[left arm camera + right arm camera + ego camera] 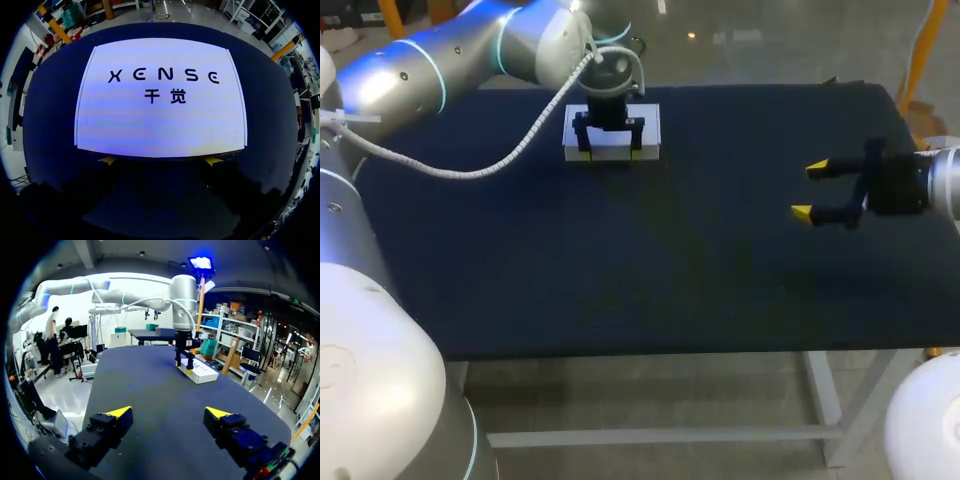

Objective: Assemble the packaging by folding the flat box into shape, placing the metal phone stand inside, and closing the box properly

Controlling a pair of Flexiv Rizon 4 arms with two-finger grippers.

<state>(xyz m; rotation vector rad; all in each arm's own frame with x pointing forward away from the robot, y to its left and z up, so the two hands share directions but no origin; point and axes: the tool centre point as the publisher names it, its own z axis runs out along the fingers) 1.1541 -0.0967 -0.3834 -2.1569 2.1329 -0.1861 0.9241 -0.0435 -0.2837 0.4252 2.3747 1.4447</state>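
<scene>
The left gripper (610,152) sits over the middle of the white box (650,125) in the head view and hides that part of its top. In the left wrist view the gripper's fingers are lost in shadow. Only the yellow fingertips (107,160) peek out at the box's near edge, and whether they touch the box cannot be told. The right arm (940,185) is cut off by the head view's edge. From the right wrist view the box is too small to show any detail.
</scene>
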